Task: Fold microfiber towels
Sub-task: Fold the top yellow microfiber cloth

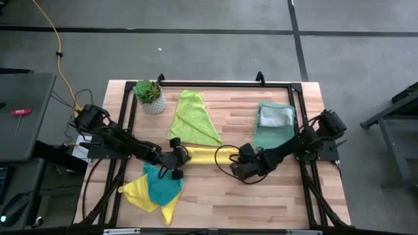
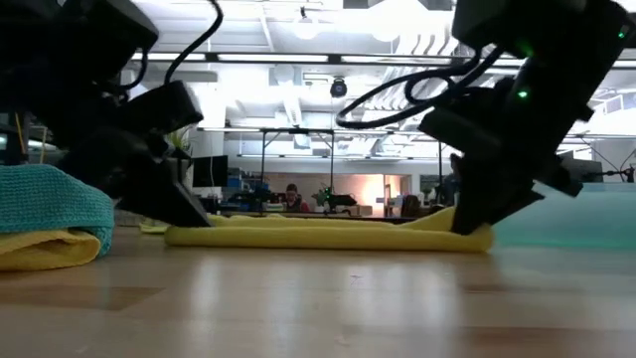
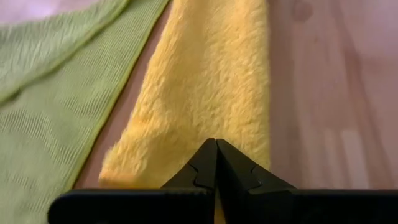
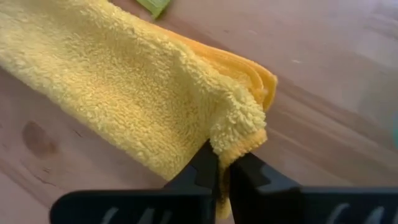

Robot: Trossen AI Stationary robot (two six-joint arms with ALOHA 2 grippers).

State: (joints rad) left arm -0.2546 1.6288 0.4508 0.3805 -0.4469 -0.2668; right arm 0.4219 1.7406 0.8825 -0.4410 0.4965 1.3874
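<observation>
High view: a yellow towel [image 1: 208,155], folded into a long narrow strip, lay across the middle of the wooden table [image 1: 274,196]. The left gripper [image 1: 179,156] sat at the strip's left end, the right gripper [image 1: 236,158] at its right end. A lime green towel [image 1: 192,119] lay spread just behind the strip, near a small potted plant [image 1: 149,96]. A teal towel [image 1: 163,183] rested on another yellow towel [image 1: 138,193] at the front left. A grey towel [image 1: 275,115] sat folded on a green tray [image 1: 271,137] at the right.

Low view: the yellow towel [image 2: 318,235] lay flat on the table [image 2: 318,308] between the two grippers, its right end lifted slightly where the right gripper [image 2: 475,227] met it. The left gripper [image 2: 194,217] was over the towel at the other end. The teal towel [image 2: 50,204] over yellow cloth showed at the left edge. A person sat far back in the room.

Left wrist view: the left gripper [image 3: 216,163] was fully closed, fingers pressed together, over the yellow towel [image 3: 205,87]. The lime green towel [image 3: 56,93] lay just beside it.

Right wrist view: the right gripper [image 4: 224,169] was closed tight on the folded corner of the yellow towel [image 4: 124,87], the layers bunched between its fingers.
</observation>
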